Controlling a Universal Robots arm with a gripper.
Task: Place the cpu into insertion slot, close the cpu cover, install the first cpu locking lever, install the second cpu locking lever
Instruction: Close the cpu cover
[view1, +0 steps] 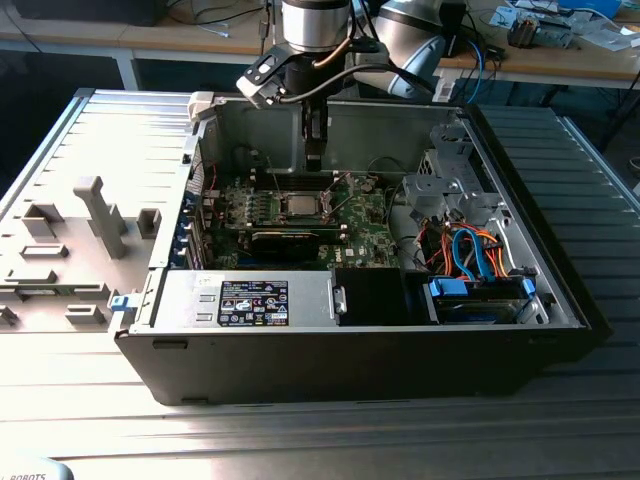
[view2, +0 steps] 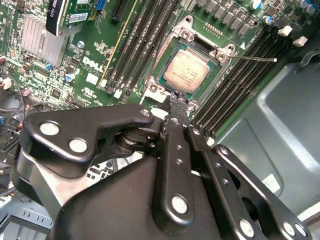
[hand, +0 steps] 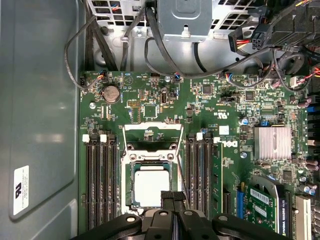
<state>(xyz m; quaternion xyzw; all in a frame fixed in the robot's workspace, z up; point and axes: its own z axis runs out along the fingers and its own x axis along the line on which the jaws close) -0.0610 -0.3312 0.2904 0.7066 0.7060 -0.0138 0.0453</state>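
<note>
The cpu (view2: 186, 74) lies in the insertion slot (view2: 218, 75) on the green motherboard, its silver top facing up. The cpu cover (view2: 200, 42) stands raised beside it, so the chip lies uncovered. A thin locking lever (view2: 257, 59) sticks out sideways from one socket corner. My gripper (view2: 175, 100) is shut, its tips together just off the socket's edge with nothing seen between them. In the first wrist view the gripper (hand: 172, 196) overlaps the near edge of the cpu (hand: 150, 184). In the exterior view the gripper (view1: 315, 165) hangs just above the cpu (view1: 300, 203).
The open computer case (view1: 560, 290) encloses the motherboard (view1: 360, 235). Memory slots (view2: 240, 85) flank the socket. A finned heatsink (hand: 272, 142), a long black card (view1: 285, 240) and bundled cables (view1: 470, 255) sit nearby. A grey fixture block (view1: 100, 215) stands at the exterior view's left.
</note>
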